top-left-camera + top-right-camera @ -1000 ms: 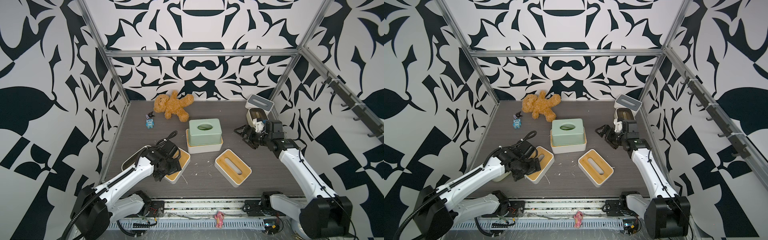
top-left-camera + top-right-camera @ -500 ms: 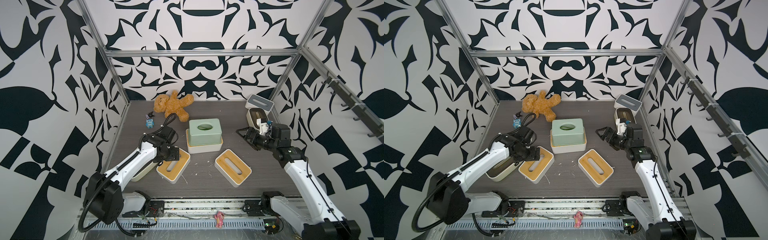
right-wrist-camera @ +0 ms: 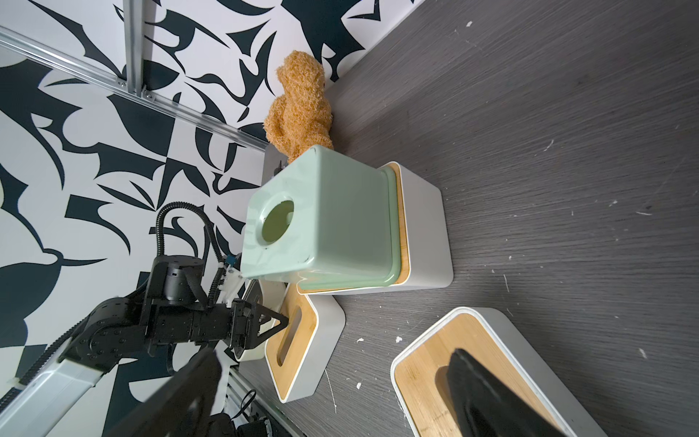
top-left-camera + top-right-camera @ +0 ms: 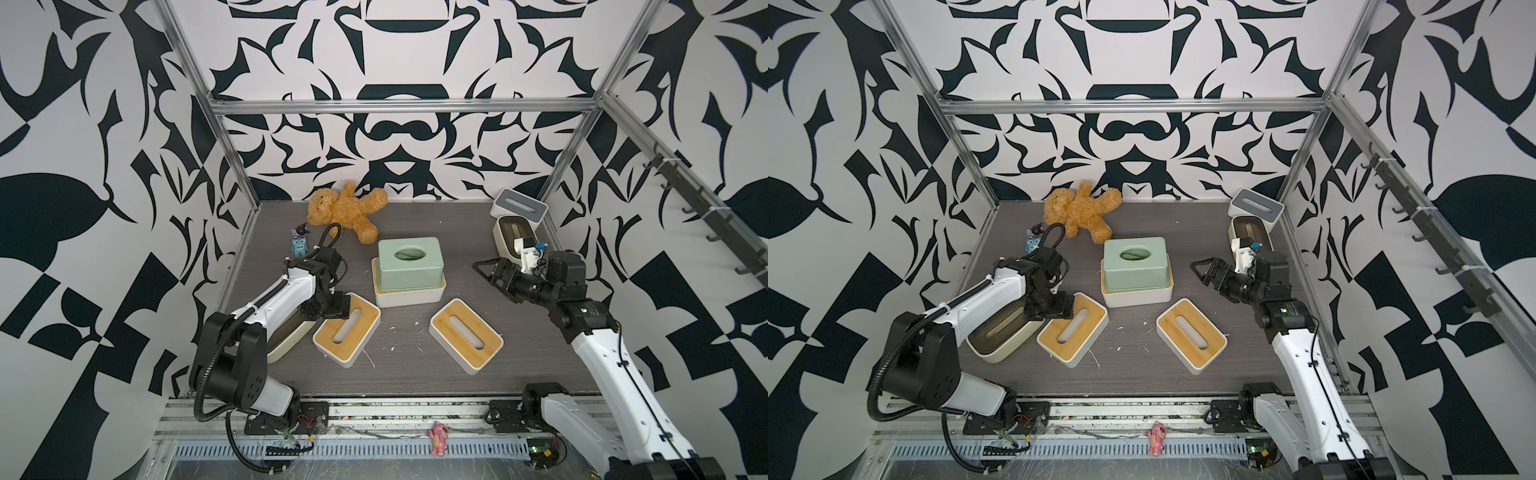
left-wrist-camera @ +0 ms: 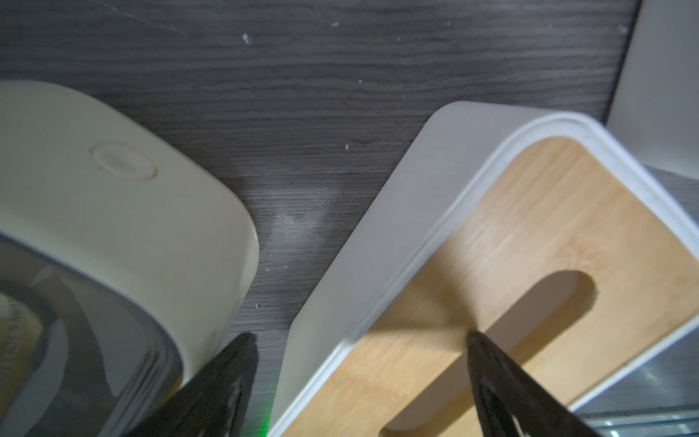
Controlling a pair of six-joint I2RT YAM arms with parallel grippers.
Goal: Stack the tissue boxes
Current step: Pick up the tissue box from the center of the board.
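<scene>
- Tissue boxes are lying scattered while I am building the stack: the sage green box [image 4: 409,264] is already sitting on a white base box [image 4: 409,296], ahead of both grippers.
- I am holding the left gripper [image 5: 359,336] unclenched, gripping nothing, astride the long wall of a loose bamboo-lidded box [image 4: 347,330]. One fingertip [image 5: 490,363] is hovering over the lid slot and its partner is sitting in the gap beside a cream box [image 5: 113,212], which I judge is a set-up for pinching that wall.
- The left arm is folding low, its wrist tipping down over the cream box.
- The right gripper [image 4: 488,272] is hanging wide apart and empty, pointing at the stack. A second bamboo-lidded box [image 4: 465,334] is lying below and ahead of it, while a second cream box [image 4: 505,237] and a grey-lidded box [image 4: 518,206] are resting behind it.
</scene>
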